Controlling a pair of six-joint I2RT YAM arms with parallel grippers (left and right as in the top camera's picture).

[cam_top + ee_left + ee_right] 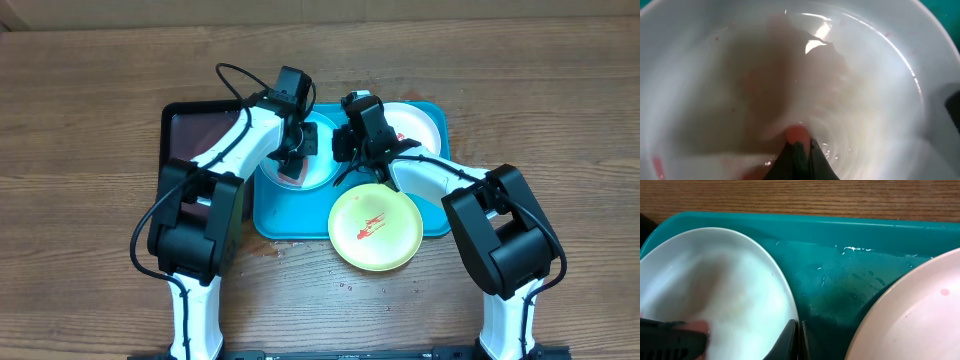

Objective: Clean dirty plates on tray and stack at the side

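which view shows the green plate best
The overhead view: the whole green plate shows there, red smears near its middle, lying over the front rim of the tray. Neither wrist view shows it; both frame only other, paler plates close up.

This looks like a robotics lab bench. A left arm (215,160) and a right arm (440,180), white and black with loose cables, stand at a plain wooden table (80,120). The dishes are plastic plates (418,125) on a turquoise tray (268,220).
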